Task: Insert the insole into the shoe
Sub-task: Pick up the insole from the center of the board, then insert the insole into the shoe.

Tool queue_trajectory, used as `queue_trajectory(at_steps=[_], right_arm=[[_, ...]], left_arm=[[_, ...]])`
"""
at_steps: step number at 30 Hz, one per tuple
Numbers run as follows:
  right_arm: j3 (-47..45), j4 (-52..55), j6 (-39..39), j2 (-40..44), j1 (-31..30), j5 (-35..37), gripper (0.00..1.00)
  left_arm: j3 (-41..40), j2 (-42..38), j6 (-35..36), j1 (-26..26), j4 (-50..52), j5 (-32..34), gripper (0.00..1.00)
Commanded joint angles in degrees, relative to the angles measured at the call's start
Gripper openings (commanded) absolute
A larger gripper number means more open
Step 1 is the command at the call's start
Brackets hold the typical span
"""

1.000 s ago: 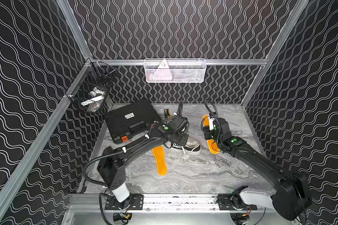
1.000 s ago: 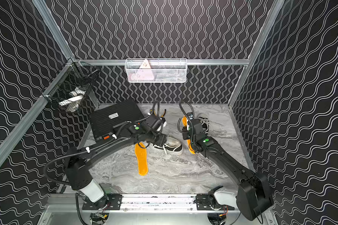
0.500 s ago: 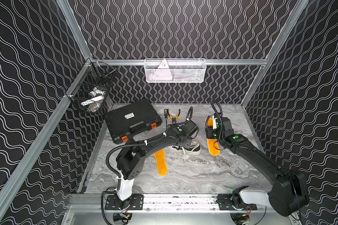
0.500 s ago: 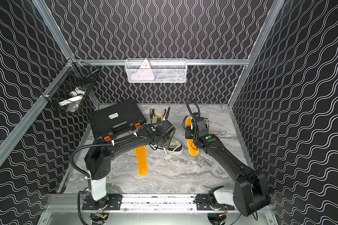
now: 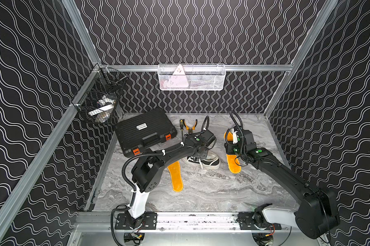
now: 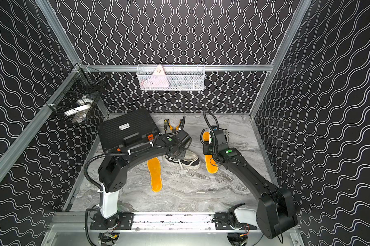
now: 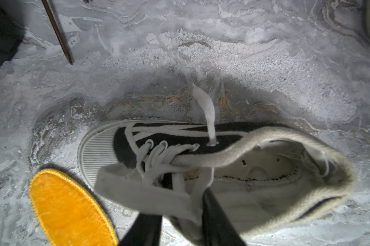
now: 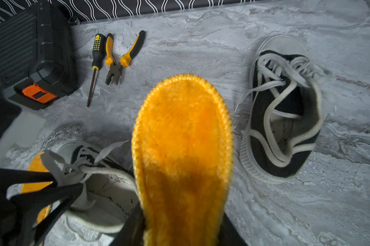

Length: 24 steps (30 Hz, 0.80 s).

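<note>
Insole [image 8: 182, 149] middle hidden in right gripper [image 8: 179, 231] pinch | left gripper [image 7: 182, 205] closing on shoe [image 7: 179, 138] tongue, fingertips blurred

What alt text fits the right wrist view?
The right gripper holds an orange insole beside an open shoe that the left gripper is closing on. A second shoe, pliers, a screwdriver and a black case lie on the marble table.

The insole [image 8: 182, 149] looked like fuzzy orange fleece with a stitched edge. The shoe [image 7: 175, 139] was black cloth, maybe suede, hard to tell in the blur, with a ribbed white rubber toe. The worktop [image 7: 243, 53] was marble-look and fairly matt. The case [image 5: 143, 132] was ribbed matt black plastic.
</note>
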State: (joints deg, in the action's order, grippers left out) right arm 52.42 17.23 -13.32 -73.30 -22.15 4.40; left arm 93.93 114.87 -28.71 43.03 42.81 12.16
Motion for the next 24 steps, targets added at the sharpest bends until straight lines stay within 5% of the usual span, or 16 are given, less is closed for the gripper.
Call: queue_trajectory(at_steps=[1,3,11,24], right_arm=[[0.25,2.91,-2.18,1.31,-0.25,-4.36,0.4],[-0.53,3.71,-3.26,2.42,-0.36,-6.81,0.4],[-0.93,8.72,-5.24,3.16,-7.58,-14.86,0.39],[-4.12,11.45,-5.17,5.18,-10.48,-22.43,0.38]], left_arm=[[-1.03,-1.32,2.2,-1.93,-0.9,-2.58,0.11],[-2.97,-2.98,4.26,-3.9,-3.28,-7.05,0.0],[-4.93,-8.57,16.5,-6.96,-5.57,-24.66,0.0],[-6.48,-11.34,23.83,-9.52,-4.99,-32.29,0.0]])
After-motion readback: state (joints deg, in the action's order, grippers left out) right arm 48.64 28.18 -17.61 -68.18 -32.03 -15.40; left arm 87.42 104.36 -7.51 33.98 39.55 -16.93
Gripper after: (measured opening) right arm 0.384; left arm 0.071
